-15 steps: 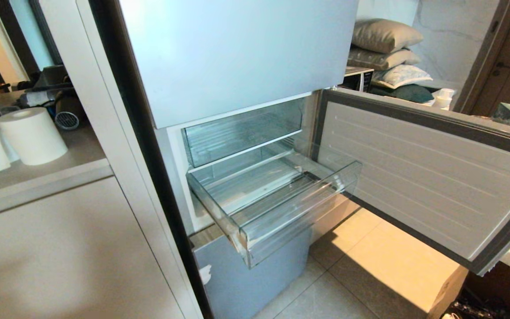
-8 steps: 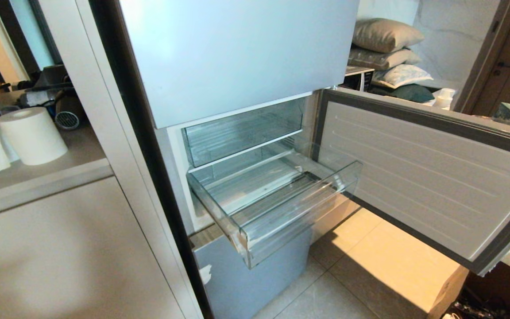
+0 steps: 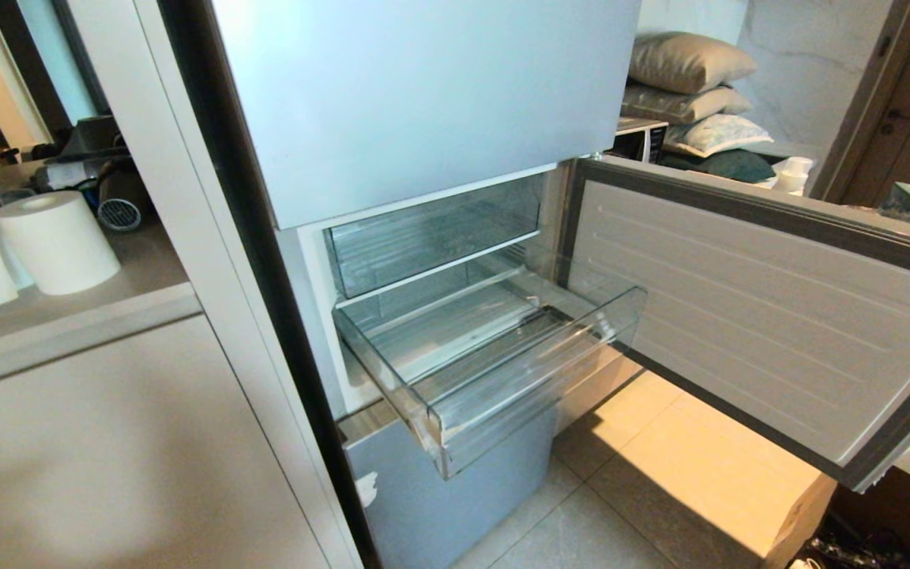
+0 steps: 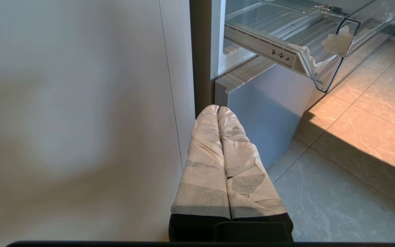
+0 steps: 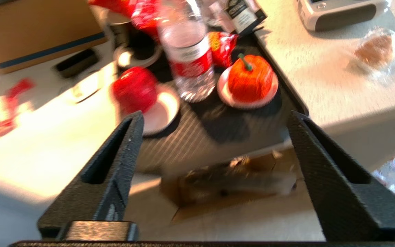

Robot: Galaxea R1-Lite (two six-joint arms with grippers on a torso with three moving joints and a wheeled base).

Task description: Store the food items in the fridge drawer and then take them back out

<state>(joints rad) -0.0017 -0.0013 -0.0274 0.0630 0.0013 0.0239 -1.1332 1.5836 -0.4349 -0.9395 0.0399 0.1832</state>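
Nothing is seen moved at the drawer (image 3: pixel 494 379); the right gripper (image 5: pixel 214 137), spread wide, is aimed at the orange fruit (image 5: pixel 250 79) at one o'clock.

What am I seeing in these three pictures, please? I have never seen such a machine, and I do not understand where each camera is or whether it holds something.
This is a wheeled robot with two arms. One picture comes from a camera on its head: it shows a fridge with its door swung open and a clear fridge drawer pulled out, with nothing visible in it. No arm shows there.

The second camera sits on the left wrist. The left gripper, wrapped in pale tape, has its fingers pressed together, holds nothing, and hangs low beside the fridge.

The third sits on the right wrist. The right gripper has its black fingers wide apart, empty, above a counter with an orange fruit on a small plate, a red fruit and a water bottle.
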